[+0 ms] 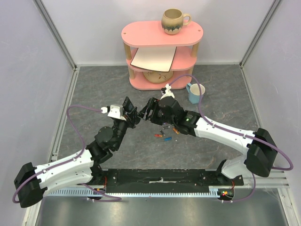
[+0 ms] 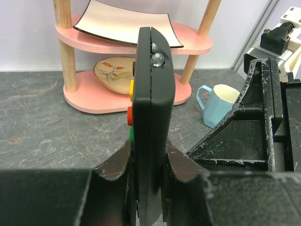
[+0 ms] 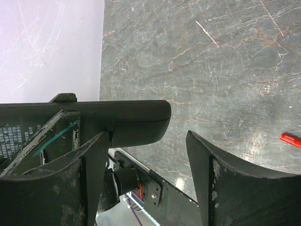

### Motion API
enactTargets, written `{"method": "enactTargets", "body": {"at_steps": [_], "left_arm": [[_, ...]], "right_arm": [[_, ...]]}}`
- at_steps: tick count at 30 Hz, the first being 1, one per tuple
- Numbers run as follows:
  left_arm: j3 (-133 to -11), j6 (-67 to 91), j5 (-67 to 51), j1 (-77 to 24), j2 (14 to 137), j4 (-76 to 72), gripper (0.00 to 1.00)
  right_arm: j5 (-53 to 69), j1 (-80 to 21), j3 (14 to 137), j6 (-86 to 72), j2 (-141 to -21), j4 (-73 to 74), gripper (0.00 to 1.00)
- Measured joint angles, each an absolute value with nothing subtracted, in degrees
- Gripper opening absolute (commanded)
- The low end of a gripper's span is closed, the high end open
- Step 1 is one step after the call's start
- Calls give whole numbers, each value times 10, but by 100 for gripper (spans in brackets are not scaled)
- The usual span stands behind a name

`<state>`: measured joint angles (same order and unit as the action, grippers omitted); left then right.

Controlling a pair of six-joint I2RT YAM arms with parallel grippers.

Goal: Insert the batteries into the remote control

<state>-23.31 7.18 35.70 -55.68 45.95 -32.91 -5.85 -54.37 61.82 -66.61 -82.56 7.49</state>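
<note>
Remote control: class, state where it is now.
Left wrist view: the remote control stands edge-on, clamped in the left gripper, in front of the pink shelf.

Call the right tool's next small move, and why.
Probably open the right tool wider at the remote control's free end. The left tool is shut on the remote control; the right tool is open, with that end reaching into its gap. The batteries lie on the table, unloaded.

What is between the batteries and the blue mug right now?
The right arm crosses above that stretch, with the batteries on its near side and the blue mug beyond it; the top view shows this.
</note>
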Motion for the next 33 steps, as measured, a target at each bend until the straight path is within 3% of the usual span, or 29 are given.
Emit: {"method": "enactTargets", "body": {"at_steps": [33], "left_arm": [[-233, 63, 355, -561, 438, -327, 2]], "right_arm": [[-49, -542, 598, -675, -811, 46, 74]]}}
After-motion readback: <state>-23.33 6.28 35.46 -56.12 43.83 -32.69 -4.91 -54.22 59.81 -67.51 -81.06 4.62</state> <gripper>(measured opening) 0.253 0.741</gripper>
